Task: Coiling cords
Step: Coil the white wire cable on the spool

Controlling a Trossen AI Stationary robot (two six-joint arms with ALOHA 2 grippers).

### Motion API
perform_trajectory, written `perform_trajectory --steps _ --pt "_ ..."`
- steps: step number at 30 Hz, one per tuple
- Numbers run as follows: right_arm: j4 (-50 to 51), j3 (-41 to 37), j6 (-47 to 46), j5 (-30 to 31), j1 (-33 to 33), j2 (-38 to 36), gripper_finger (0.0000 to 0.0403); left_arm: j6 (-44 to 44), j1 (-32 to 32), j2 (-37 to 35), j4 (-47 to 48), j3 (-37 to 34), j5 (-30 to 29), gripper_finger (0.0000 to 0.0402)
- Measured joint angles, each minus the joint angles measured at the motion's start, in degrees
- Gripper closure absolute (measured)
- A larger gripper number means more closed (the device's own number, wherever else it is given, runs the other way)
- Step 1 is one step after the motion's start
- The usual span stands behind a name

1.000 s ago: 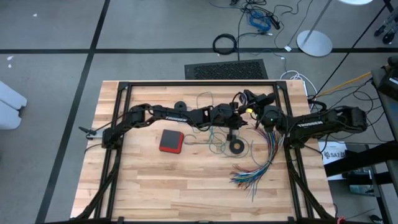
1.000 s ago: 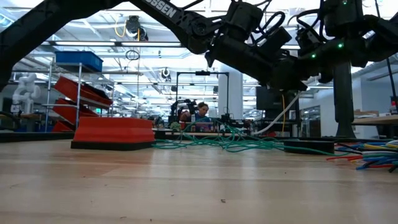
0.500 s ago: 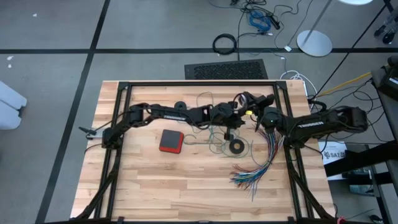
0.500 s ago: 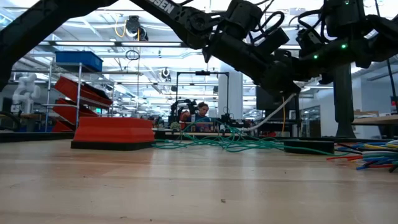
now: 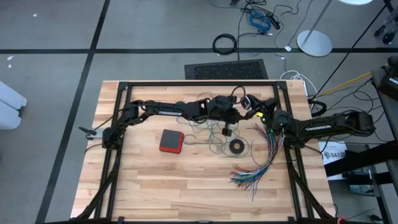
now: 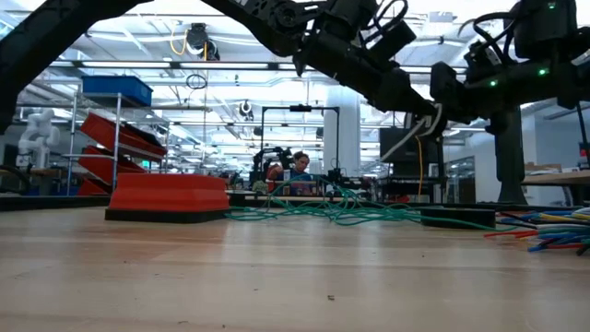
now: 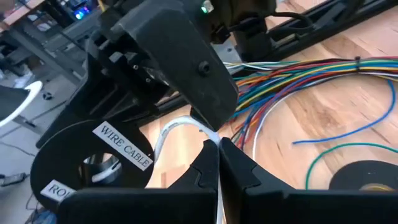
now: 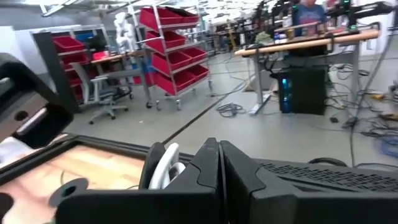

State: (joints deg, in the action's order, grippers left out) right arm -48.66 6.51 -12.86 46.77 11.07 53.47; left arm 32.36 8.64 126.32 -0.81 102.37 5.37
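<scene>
Above the table's far centre, left gripper [image 5: 244,106] and right gripper [image 5: 260,116] meet, both pinched shut on the white cord [image 7: 169,129], a short arc between them, thin and glossy. Teal-green cord [image 5: 214,138] lies in loose loops on the wooden table [image 5: 143,180] beside the black ring [image 5: 236,147], no clear long axis

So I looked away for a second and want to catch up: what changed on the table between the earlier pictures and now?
The left gripper rose and shifted slightly toward the table's far edge. The left gripper and right gripper, both shut, now hold the thin white cord stretched between them above the wooden table. The teal-green cord, red square box, black tape ring and multicoloured wire bundle stayed put.
</scene>
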Motion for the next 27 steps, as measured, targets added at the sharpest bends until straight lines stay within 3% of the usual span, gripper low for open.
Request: perform_trajectory --steps 6,27 --pt "-0.2 0.0 0.0 -3.6 0.0 0.1 0.0403 1.0 -0.1 0.0 0.3 0.0 -0.4 0.0401" --pt "10.1 0.0 -2.7 -4.3 -3.3 0.2 0.0403 1.0 2.3 -3.6 4.0 0.0 -0.7 0.0401"
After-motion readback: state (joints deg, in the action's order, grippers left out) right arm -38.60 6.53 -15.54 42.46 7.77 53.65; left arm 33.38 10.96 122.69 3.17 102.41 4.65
